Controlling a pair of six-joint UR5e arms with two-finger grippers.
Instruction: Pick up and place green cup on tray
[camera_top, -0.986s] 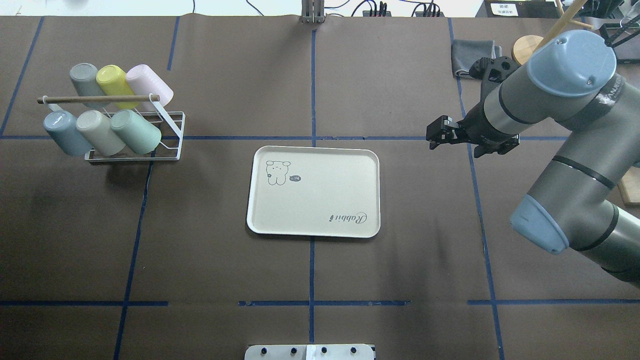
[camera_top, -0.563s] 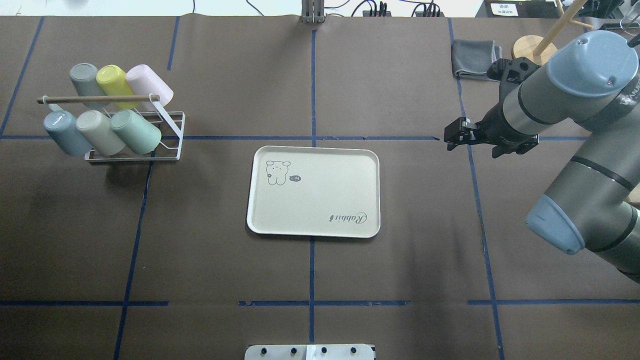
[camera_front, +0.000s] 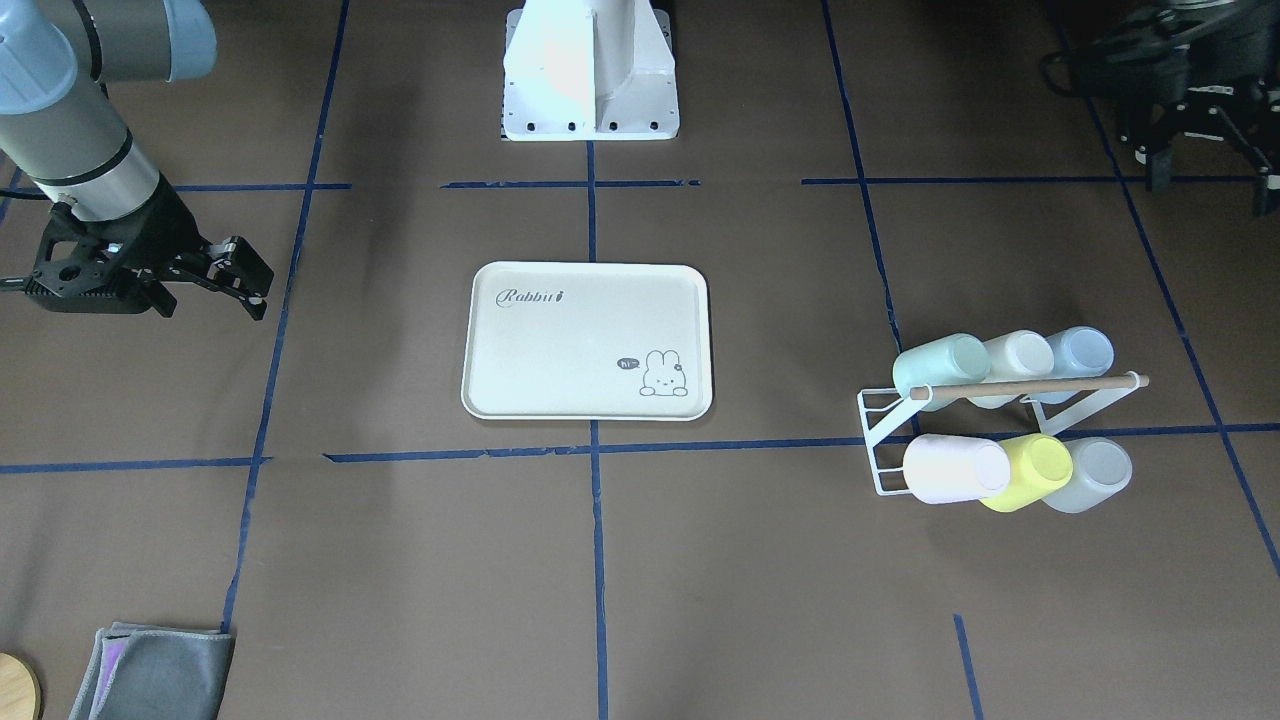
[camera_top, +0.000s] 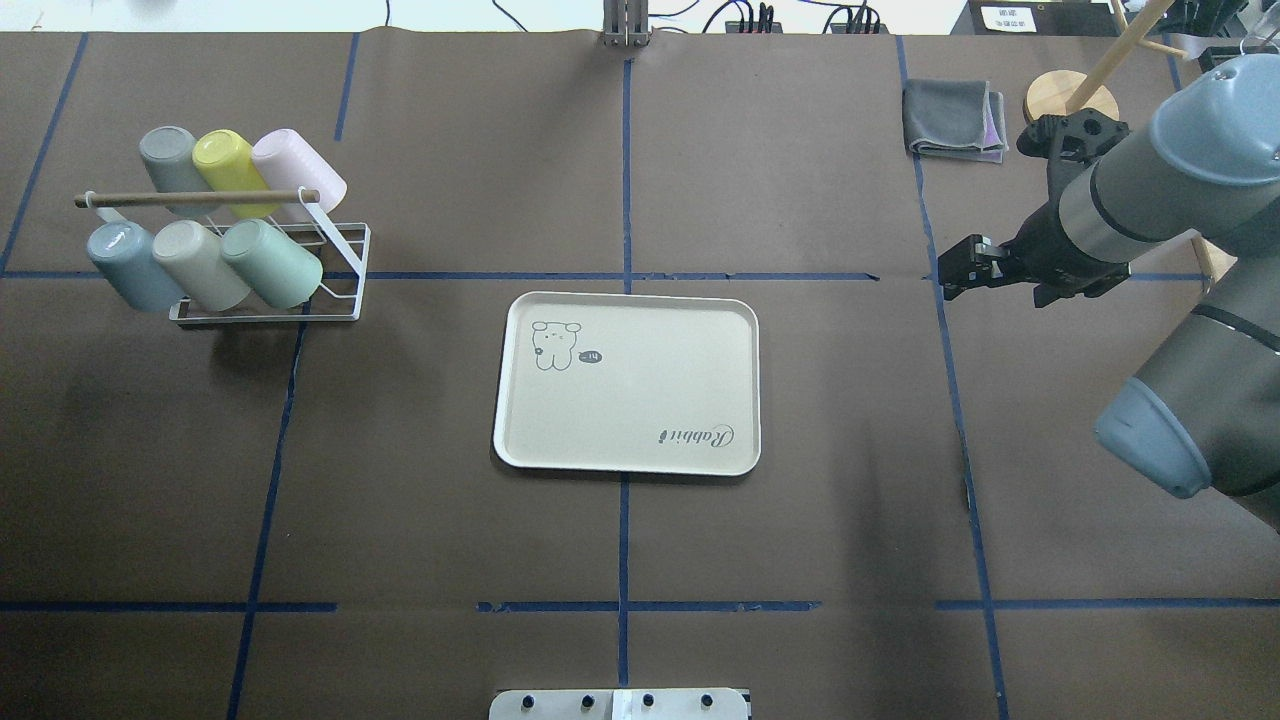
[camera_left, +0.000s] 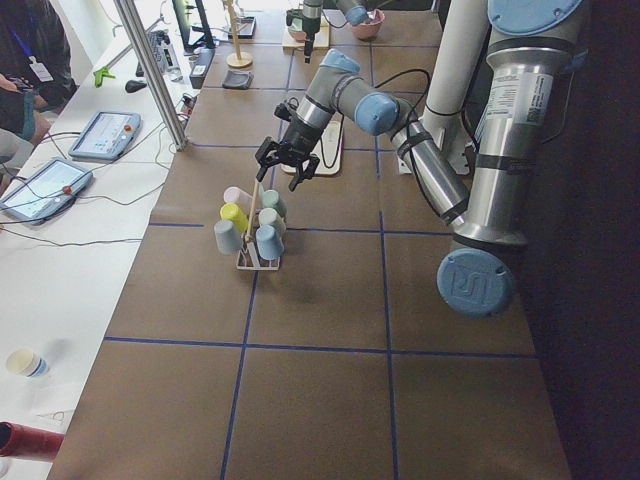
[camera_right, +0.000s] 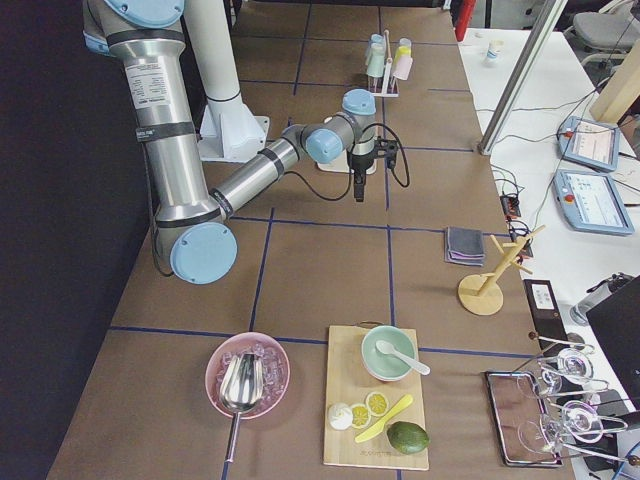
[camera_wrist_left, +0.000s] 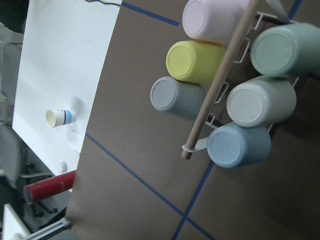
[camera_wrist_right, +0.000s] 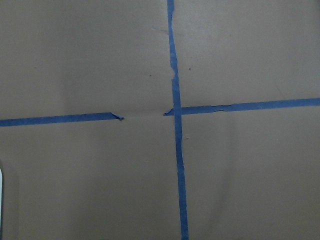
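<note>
The green cup lies tilted on a white wire rack at the table's far left, rightmost in the front row. It also shows in the front view and the left wrist view. The tray lies empty at the table's centre. My right gripper is open and empty, hovering well right of the tray. My left gripper hangs high on the robot's side of the rack, jaws spread and empty. It is outside the overhead view.
The rack has a wooden bar and holds yellow, pink, grey, blue and beige cups. A grey cloth and a wooden stand sit at the back right.
My right arm has drawn back to the right, away from the tray, with its gripper still open. The cups, rack and tray have not moved.
</note>
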